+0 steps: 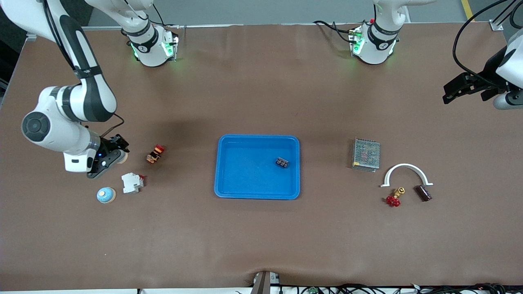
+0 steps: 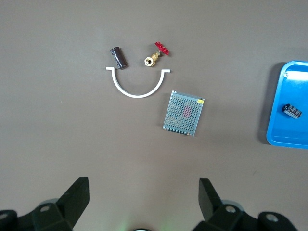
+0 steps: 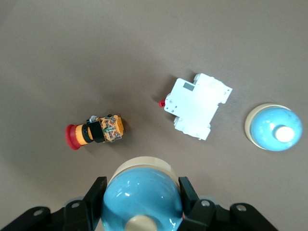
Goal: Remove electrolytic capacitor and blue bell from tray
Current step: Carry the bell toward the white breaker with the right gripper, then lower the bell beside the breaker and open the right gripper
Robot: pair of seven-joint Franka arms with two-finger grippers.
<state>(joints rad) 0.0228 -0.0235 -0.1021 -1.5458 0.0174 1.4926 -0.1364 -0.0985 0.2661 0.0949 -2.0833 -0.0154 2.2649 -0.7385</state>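
While your right hand (image 3: 142, 202) clamps blue bell (image 3: 142, 197) low over bench (image 1: 245, 237), clear of tray (image 1: 229, 192), ready to set down; capacitor (image 1: 423, 192) already out; left hand (image 2: 143, 202) waits wide open, empty.

The table (image 1: 261, 245) is plain matte brown, the tray (image 1: 257, 195) a bright unpatterned blue, and the small part (image 1: 282, 162) in it black. At the tray's nine o'clock sit a switch (image 1: 155, 154) with red cap, black collar and orange body, a white breaker (image 1: 132, 182) with a red lever, and a second bell (image 1: 106, 195), pale blue with a cream base and knob like the blue bell (image 3: 142, 202). At three o'clock are a silvery box (image 1: 366, 154) of dotted mesh, a white arch (image 1: 405, 171), a brass valve (image 1: 394, 198) with a red wheel, and the dark brown electrolytic capacitor (image 1: 423, 192).
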